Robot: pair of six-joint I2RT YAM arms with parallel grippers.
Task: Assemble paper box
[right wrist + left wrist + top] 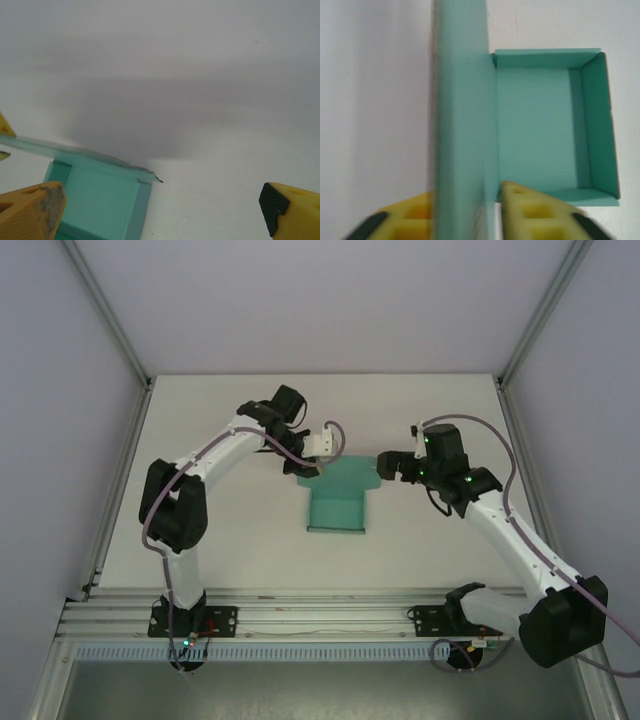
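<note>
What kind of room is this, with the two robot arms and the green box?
Probably a test booth in a robot lab: the left arm and right arm are bolted to a metal rail, with a white table and plain walls on metal posts.

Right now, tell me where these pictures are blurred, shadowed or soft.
Top external: evenly lit and sharp around the paper box. Left wrist: the near upright flap and the yellow fingers are blurred, the tray behind sharper. Right wrist: a broad soft shadow lies on the table beyond the box.
</note>
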